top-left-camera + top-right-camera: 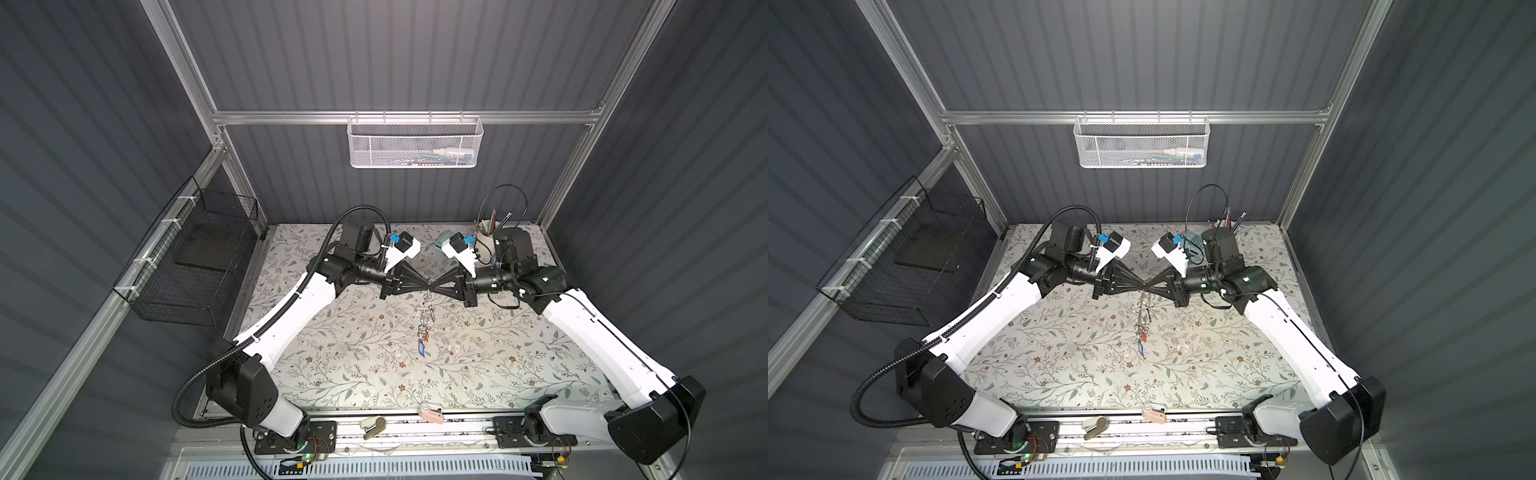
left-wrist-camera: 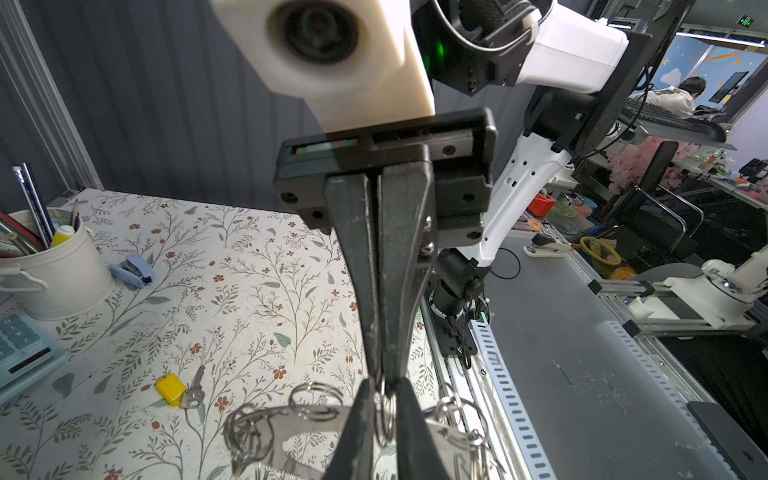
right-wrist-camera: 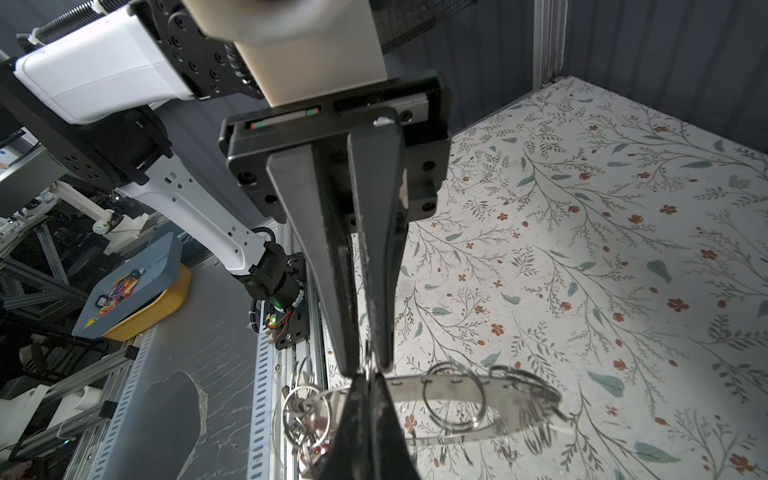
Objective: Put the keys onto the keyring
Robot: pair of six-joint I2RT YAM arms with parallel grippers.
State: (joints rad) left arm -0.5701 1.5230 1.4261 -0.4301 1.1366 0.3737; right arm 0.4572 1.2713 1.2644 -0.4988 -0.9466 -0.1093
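Steadying needed: keyring [image 1: 424,316], hung at 6 o'clock, is clamped by closed right gripper [image 2: 384,374]; left gripper [image 3: 370,365] nearly closed round wire loop [image 2: 384,415], hold uncertain.

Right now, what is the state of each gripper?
Left gripper: narrow around a wire loop of the keyring; grip cannot be told.
Right gripper: closed, holding the keyring.

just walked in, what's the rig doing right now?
Both arms meet tip to tip above the table, and the keyring hangs below them. The right gripper is shut on one of its wire loops. The left gripper has its jaws nearly closed at the same spot; I cannot tell whether they grip. A yellow-tagged key lies loose on the table, not yet on the ring.
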